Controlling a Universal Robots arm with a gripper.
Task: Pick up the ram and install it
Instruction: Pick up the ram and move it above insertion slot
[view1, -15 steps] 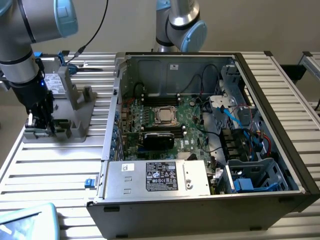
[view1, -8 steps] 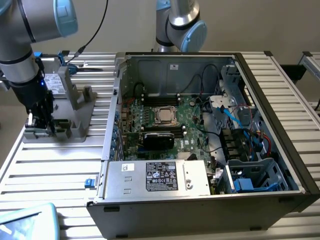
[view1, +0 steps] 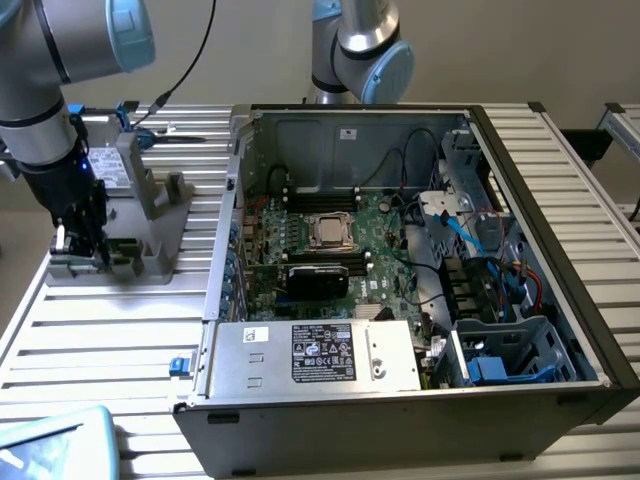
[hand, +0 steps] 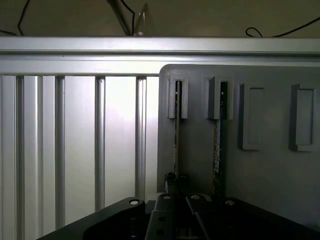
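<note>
The ram is a thin green stick seen edge-on, standing in a slot of the grey holder. A second stick stands in the neighbouring slot. My gripper is shut on the near end of the first stick, with its dark fingertips pressed on either side. In the exterior view my gripper reaches straight down into the grey holder at that view's left, well away from the open computer case. The stick itself is hidden there behind the fingers.
The motherboard's CPU socket has black memory slots beside it. A grey drive stands upright in the holder. A second robot arm rises behind the case. A pale blue object lies at the near corner of the slatted table.
</note>
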